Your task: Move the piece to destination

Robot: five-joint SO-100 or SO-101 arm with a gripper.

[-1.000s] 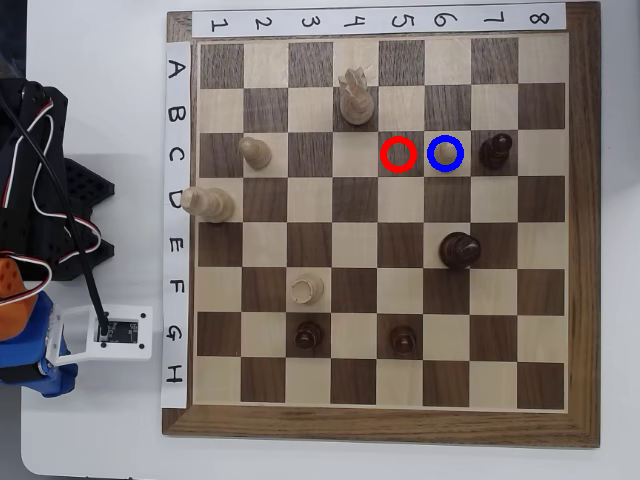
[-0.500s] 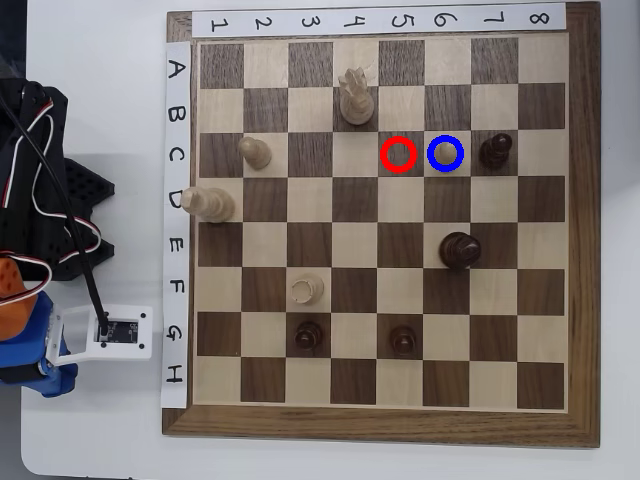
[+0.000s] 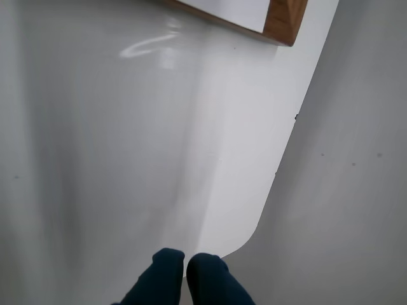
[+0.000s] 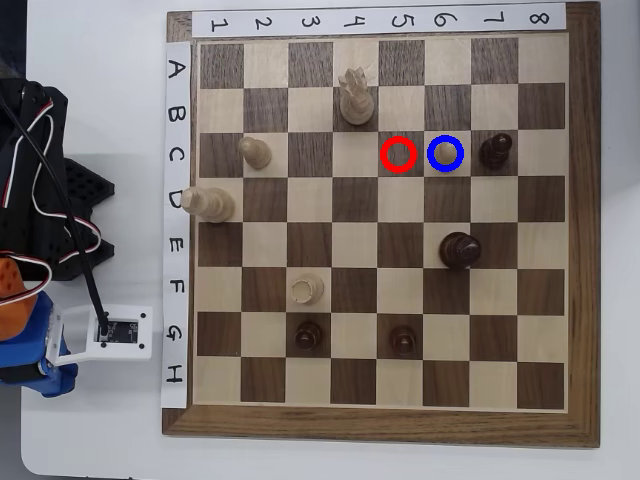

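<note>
Already the piece sits in blue-ringed destination sq; tool clenched, empty.

My pawn sits inside the ring (overhead view), between another ring and a pawn.

Blue ring, overhead view: square occupied by a small pale pawn; a dark pawn stood on the adjoining square to its right, and the red-ringed square to its left was bare. Tall pale crowned piece stood up-left, two files over; a larger dark piece two rows below. Squares directly above and below the ring lay open.
</note>
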